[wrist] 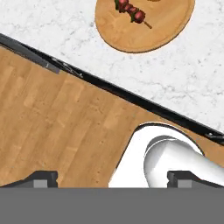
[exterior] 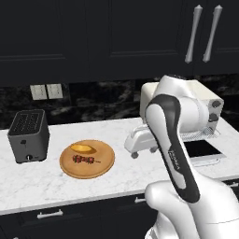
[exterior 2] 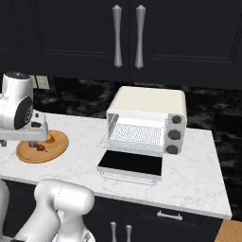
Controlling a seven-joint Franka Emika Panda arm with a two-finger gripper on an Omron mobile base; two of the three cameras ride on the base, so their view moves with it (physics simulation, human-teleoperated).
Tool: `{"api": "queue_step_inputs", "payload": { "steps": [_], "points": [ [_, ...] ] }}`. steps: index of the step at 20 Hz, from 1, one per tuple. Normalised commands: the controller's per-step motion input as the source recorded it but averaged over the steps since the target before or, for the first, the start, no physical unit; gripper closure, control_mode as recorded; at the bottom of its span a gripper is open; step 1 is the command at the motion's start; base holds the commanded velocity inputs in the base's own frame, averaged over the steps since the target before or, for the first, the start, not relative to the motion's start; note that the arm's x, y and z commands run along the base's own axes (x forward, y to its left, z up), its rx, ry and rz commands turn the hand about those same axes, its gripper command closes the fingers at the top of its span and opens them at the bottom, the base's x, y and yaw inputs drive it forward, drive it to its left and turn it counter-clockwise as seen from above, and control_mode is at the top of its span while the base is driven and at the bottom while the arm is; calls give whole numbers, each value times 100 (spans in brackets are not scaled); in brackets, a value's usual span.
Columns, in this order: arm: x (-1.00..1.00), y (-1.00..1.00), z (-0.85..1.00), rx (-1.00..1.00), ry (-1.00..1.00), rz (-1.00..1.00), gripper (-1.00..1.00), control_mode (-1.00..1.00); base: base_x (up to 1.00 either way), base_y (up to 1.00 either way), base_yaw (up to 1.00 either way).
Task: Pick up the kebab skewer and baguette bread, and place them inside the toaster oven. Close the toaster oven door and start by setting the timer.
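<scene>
One round wooden plate (exterior: 87, 159) sits on the white marble desk (exterior: 46, 179), carrying one stubby golden-orange baguette bread (exterior: 84, 149) and one thin kebab skewer (exterior: 85, 160) of dark red-brown meat chunks. One dark grey two-slot toaster (exterior: 28, 136) and one cream-white boxy toaster oven (exterior 2: 147, 120) stand there, the oven bearing three dark round knobs (exterior 2: 174, 134). Two long silver cabinet handles (exterior 2: 127, 36) hang above.

Even, soft rendered light brightens the marble counter (exterior: 116, 177) against dim black cabinets (exterior 2: 71, 33); sharp, no blur.
</scene>
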Motion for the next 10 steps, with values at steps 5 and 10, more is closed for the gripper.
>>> {"api": "queue_step_inputs", "payload": {
  "steps": [5,10],
  "points": [
    [100,66,-9,-7,5,6,-100,-100,0,0,0],
    [99,48,-64,-6,9,2,-100,-100,0,0,0]
  ]
}}
